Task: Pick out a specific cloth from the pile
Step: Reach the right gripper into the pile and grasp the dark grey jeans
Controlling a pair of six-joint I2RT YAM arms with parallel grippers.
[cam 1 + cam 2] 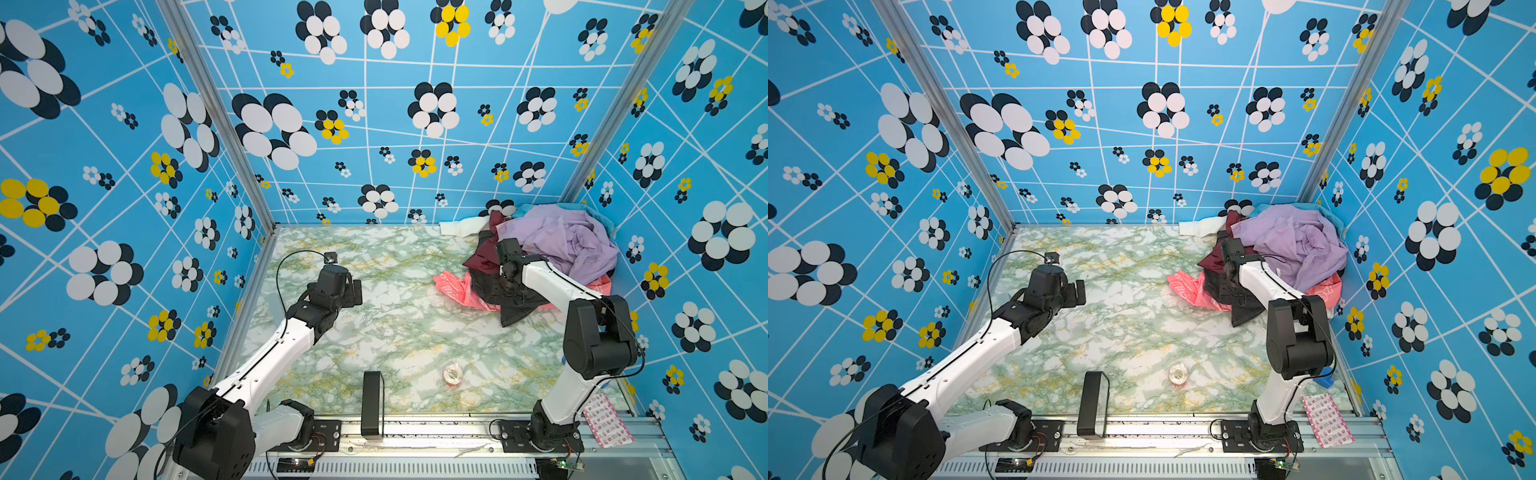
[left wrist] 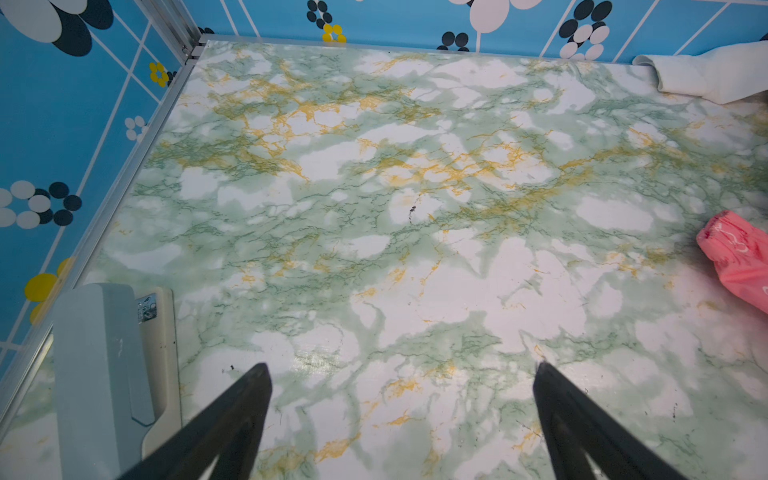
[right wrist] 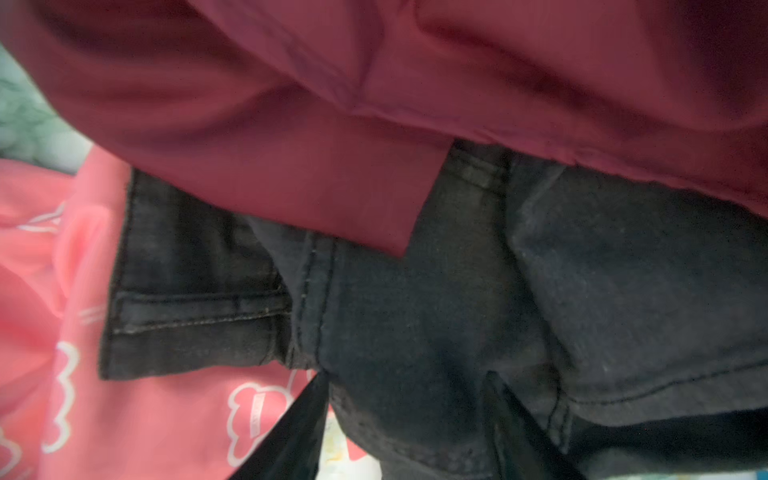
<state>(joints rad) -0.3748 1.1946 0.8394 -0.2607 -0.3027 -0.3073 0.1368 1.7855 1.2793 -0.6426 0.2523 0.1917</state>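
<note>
Jeans (image 3: 415, 311) bunch between fingers of the right hand (image 3: 407, 376), grip unclear, while the left hand (image 2: 401, 365) gapes wide.

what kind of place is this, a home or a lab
Likely a robot test booth, not a home: two robot arms bolted to an aluminium rail, flower-print wall panels boxing in a marble-print tabletop, a clothes pile in one corner.

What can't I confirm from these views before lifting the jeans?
- Grip: in the right wrist view the right hand straddles a fold of the jeans, but blur hides whether it pinches; in both top views its own arm covers it.
- Jeans' extent: the maroon garment overlies them.
- Lower layers of the pile: the lilac shirt covers them in both top views.
</note>
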